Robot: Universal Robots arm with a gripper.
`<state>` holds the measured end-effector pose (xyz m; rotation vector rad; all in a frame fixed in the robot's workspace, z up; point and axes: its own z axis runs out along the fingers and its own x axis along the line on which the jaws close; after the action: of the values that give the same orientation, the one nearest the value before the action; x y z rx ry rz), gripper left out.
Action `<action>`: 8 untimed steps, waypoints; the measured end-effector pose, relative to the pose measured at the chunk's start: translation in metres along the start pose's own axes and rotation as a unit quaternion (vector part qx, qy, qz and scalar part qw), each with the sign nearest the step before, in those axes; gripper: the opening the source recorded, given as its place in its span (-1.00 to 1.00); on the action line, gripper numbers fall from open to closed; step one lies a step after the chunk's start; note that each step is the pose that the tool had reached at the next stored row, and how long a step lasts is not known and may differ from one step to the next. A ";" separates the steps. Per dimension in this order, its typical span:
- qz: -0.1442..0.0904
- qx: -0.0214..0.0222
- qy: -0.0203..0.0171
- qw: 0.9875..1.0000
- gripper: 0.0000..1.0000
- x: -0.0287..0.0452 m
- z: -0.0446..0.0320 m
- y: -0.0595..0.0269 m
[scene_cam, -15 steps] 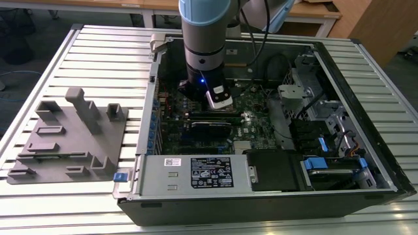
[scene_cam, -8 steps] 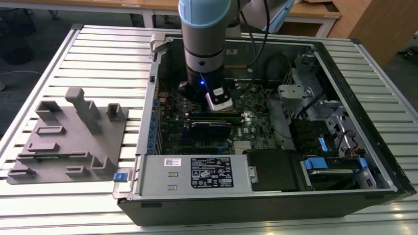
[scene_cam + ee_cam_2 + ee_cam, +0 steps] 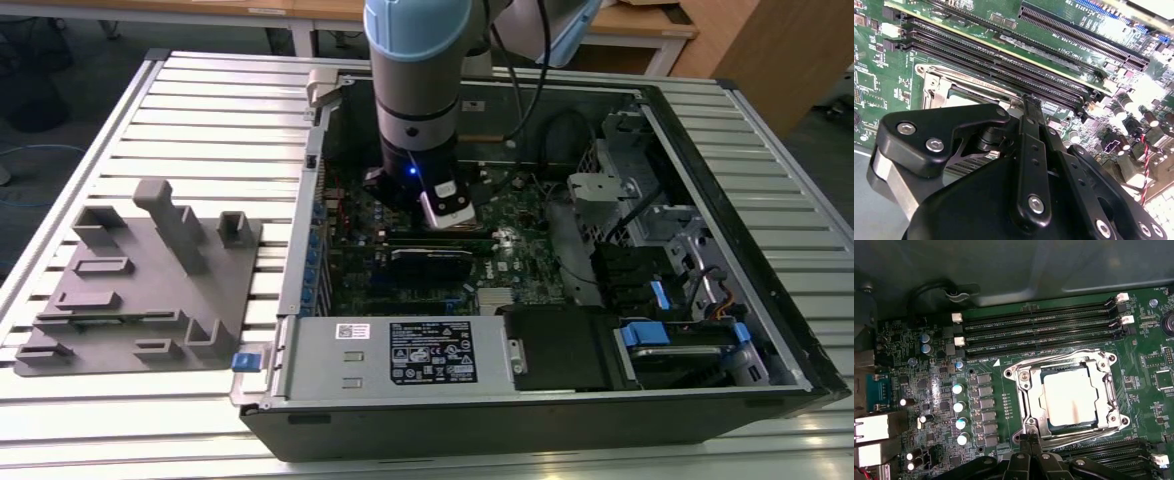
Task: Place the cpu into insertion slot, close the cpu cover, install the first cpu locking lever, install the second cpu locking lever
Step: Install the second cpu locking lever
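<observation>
The cpu [image 3: 1071,395], a pale square chip, lies flat in the insertion slot [image 3: 1015,374] on the green motherboard. The cpu cover [image 3: 1104,387], a silvery frame, lies down around it. Wire locking levers run along two sides of the socket: one [image 3: 1064,359] on the memory-slot side, one [image 3: 1089,431] on the gripper side. My gripper [image 3: 1029,437] is shut, its fingertips together at the socket corner, right by that lever's end; whether they touch it I cannot tell. In the second wrist view the gripper [image 3: 1029,102] covers most of the socket [image 3: 936,82]. My arm [image 3: 416,110] reaches down into the open computer case [image 3: 747,200].
Long black memory slots [image 3: 1039,325] flank the socket, and capacitors [image 3: 959,405] stand beside it. In the case sit a power supply [image 3: 400,350], drive bays with blue tabs [image 3: 681,335] and cables [image 3: 567,125]. A grey fixture plate [image 3: 140,290] lies on the slatted table at the exterior view's left.
</observation>
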<state>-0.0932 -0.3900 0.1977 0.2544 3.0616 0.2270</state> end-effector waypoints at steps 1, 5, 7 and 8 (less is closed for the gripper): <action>0.000 -0.001 0.000 1.000 -0.80 0.0000 0.0001 -0.0003; 0.000 -0.002 0.000 1.000 -0.80 0.0000 0.0003 -0.0006; 0.000 -0.003 0.000 1.000 -0.80 0.0000 0.0007 -0.0005; 0.000 -0.003 0.000 1.000 -0.80 0.0000 0.0006 -0.0006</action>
<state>-0.0932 -0.3905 0.1971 0.2546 3.0609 0.2351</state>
